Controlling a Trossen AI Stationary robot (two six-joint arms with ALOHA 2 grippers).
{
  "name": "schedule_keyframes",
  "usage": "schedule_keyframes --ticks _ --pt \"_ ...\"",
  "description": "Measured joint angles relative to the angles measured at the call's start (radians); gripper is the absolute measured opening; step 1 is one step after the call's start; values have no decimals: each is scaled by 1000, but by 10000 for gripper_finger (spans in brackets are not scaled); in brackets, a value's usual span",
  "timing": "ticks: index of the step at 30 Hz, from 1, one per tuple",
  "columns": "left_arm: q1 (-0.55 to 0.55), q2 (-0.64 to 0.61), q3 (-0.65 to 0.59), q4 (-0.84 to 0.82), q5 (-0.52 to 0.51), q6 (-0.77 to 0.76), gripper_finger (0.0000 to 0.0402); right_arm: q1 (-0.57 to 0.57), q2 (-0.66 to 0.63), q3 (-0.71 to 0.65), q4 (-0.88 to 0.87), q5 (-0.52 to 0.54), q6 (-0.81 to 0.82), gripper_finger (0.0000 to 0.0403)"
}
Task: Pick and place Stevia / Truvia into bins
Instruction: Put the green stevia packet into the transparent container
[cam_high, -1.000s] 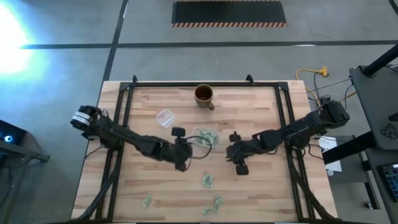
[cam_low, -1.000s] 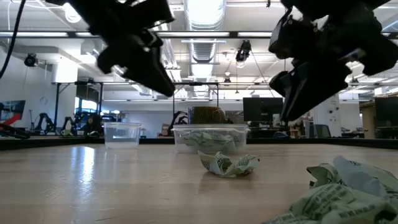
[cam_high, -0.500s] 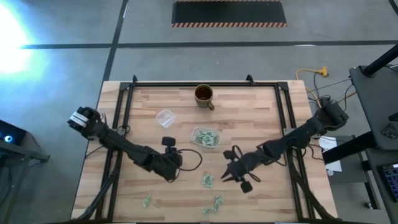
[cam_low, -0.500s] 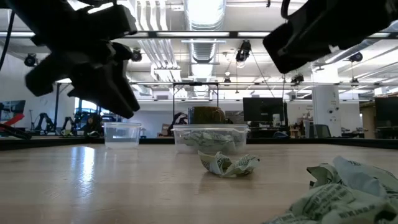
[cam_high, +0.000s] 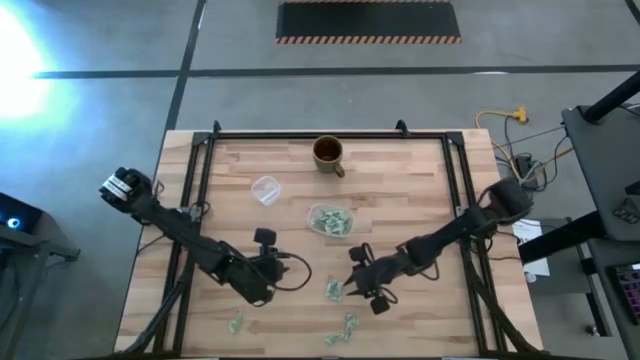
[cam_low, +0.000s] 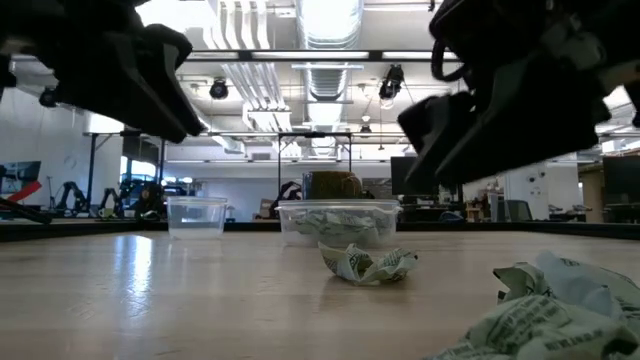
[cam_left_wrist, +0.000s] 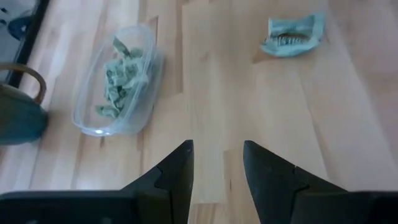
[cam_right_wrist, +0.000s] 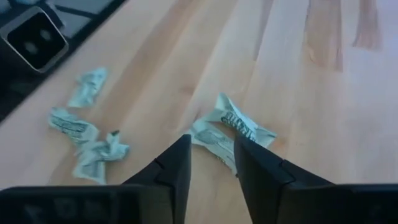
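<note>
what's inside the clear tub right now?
The clear tub holds a loose pile of green-and-white sachets. How many is unclear, since they overlap and cover the tub's floor. Neither gripper is in it.

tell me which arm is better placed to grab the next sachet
Right. The right gripper hangs open just over the crumpled sachet in front of the tub. The left gripper is also open but points at bare wood.
</note>
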Motion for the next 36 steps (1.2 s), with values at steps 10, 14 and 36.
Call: schedule_keyframes --ticks 10,14,36 --pt "-4 -30 -27 6 -26 0 123 -22 102 64 -14 -1 0 152" --pt "-4 -33 -50 29 -26 0 123 -26 113 73 -43 -1 7 150" --pt "-4 -39 -58 53 -26 1 123 -48 156 72 -37 -1 3 89"
